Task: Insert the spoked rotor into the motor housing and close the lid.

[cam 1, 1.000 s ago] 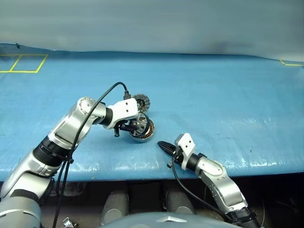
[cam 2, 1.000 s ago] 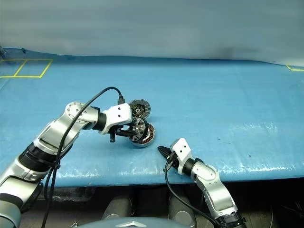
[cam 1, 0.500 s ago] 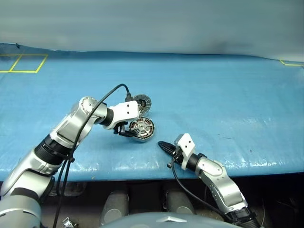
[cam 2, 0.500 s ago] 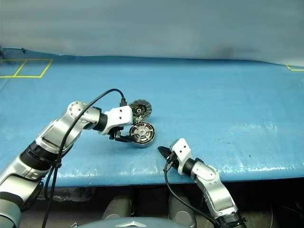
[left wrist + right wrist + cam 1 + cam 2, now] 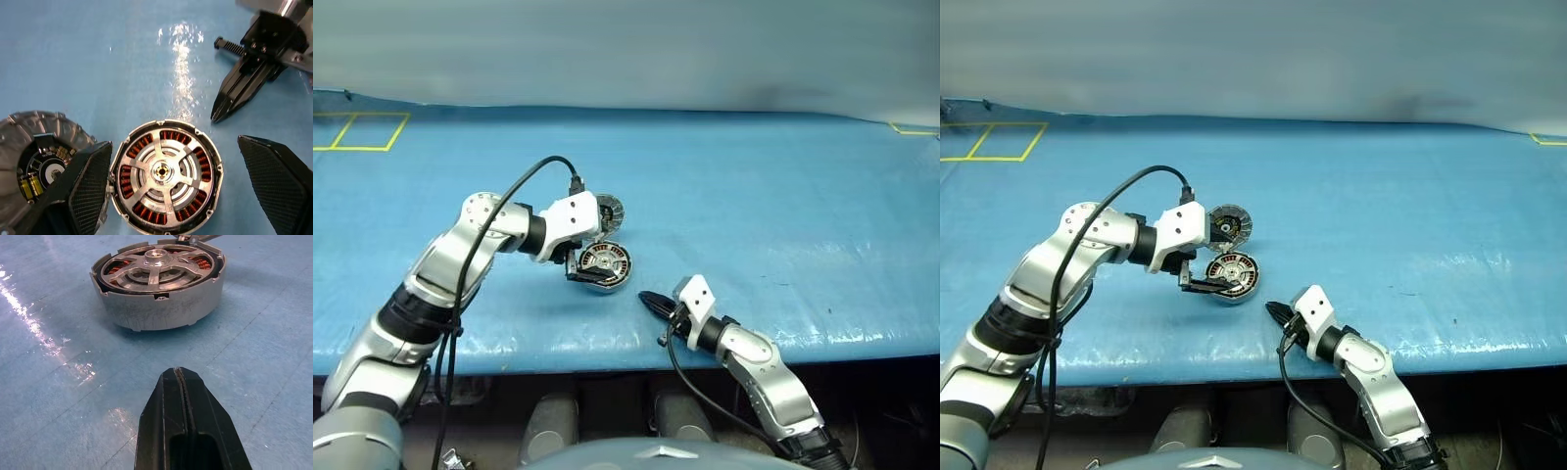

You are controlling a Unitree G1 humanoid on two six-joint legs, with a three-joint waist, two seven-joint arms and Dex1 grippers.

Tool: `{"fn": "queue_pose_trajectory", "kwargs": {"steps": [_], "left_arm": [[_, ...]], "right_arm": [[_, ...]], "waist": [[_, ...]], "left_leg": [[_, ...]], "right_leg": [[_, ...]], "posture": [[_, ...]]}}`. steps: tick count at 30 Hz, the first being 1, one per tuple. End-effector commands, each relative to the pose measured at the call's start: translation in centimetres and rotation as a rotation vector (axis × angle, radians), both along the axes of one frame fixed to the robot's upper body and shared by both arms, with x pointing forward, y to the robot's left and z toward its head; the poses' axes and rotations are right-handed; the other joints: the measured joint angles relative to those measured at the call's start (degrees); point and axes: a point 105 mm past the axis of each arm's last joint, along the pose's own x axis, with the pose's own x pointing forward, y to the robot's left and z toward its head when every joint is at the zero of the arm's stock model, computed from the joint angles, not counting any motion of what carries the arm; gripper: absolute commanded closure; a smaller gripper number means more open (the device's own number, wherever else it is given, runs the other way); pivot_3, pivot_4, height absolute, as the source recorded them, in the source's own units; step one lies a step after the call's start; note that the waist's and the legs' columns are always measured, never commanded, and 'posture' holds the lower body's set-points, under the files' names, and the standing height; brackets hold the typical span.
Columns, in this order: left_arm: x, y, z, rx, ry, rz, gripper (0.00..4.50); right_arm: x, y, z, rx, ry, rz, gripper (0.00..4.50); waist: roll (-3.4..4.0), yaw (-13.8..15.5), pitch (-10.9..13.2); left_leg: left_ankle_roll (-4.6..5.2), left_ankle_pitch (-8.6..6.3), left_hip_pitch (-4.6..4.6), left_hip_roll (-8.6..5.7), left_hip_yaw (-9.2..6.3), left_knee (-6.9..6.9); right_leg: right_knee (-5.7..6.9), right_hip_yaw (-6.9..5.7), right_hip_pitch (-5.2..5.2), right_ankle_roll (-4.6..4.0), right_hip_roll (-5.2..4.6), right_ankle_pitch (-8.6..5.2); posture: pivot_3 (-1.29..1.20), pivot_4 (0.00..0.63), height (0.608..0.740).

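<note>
Black spoked rotor [image 5: 161, 171] now seated in round grey motor housing [image 5: 161, 308]; left end effector [image 5: 181, 186] spread apart, released (your right end effector [image 5: 188, 431] together, idle). Grey hinged lid [image 5: 34, 152] yet unclosed.

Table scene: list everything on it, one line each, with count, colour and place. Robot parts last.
housing: one, grey with copper-brown windings, on the sheet near the front edge, lid swung open.
rotor: one, black ring with silver spokes, seated inside the housing.
lid: one, grey, open beside the housing on its far side, inner face showing.
sheet: one, blue, covering the table.
tape marks: yellow, at the sheet's far left and far right corners.
left gripper: one, black fingers, open, straddling the housing.
right gripper: one, black fingers, shut, low over the sheet to the right of the housing, pointing at it.
</note>
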Motion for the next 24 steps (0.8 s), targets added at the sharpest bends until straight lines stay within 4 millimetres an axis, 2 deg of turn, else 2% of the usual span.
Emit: {"fn": "queue_pose_trajectory", "kwargs": {"steps": [1,5,9,12,13,18,24], "left_arm": [[-1.2,1.4,-0.2,-0.034,0.025,0.063,0.64],[-2.4,2.4,-1.5,-0.071,0.055,0.141,1.97],[-3.2,2.6,-2.0,-0.168,0.009,0.237,3.32],[-3.7,3.1,-2.8,-0.230,-0.029,0.329,4.34],[-3.9,3.2,-3.0,-0.249,-0.035,0.345,4.48],[-5.5,3.1,-3.7,-0.339,-0.104,0.357,4.48],[-6.0,3.0,-4.8,-0.361,-0.100,0.380,4.48]], "right_arm": [[0.0,-0.3,1.4,-0.001,-0.041,-0.003,4.50],[0.2,-1.1,1.8,-0.053,-0.049,-0.005,4.50],[1.3,-2.2,2.6,-0.110,-0.061,-0.041,4.50],[2.0,-2.2,3.7,-0.167,-0.079,-0.043,4.50],[2.1,-2.2,4.0,-0.178,-0.082,-0.044,4.50],[3.3,-0.4,7.2,-0.156,-0.137,0.007,4.50],[5.2,3.3,8.5,-0.131,-0.150,0.060,4.50]], "waist": [[0.01,-0.1,0.0],[0.01,0.2,0.0],[0.01,0.4,0.0],[0.03,0.5,0.0],[0.02,0.5,0.0],[0.03,0.7,0.0],[0.02,0.9,0.0]], "left_leg": [[0.00,0.00,0.01,0.02,0.01,-0.01],[0.00,0.00,0.00,0.00,0.00,0.01],[0.02,0.02,0.01,0.00,0.01,0.04],[0.04,0.03,0.02,-0.04,0.03,0.04],[0.05,0.03,0.02,-0.03,0.05,0.03],[0.04,0.03,0.03,-0.02,0.06,0.00],[0.09,0.07,0.04,-0.04,0.14,0.00]], "right_leg": [[0.00,0.01,0.00,0.00,0.01,0.00],[0.00,0.00,0.01,-0.01,-0.03,-0.01],[-0.02,0.01,0.04,-0.01,-0.12,0.00],[-0.04,0.02,0.06,-0.01,-0.18,0.00],[-0.05,0.06,0.03,-0.02,-0.20,0.01],[-0.11,0.03,0.03,-0.09,-0.20,0.06],[-0.18,0.02,0.07,-0.36,-0.19,-0.03]], "posture": [[0.00,0.150,0.740],[0.00,0.150,0.740],[0.00,0.150,0.740],[0.00,0.150,0.740],[0.00,0.150,0.740],[0.00,0.150,0.740],[0.00,0.150,0.740]]}}
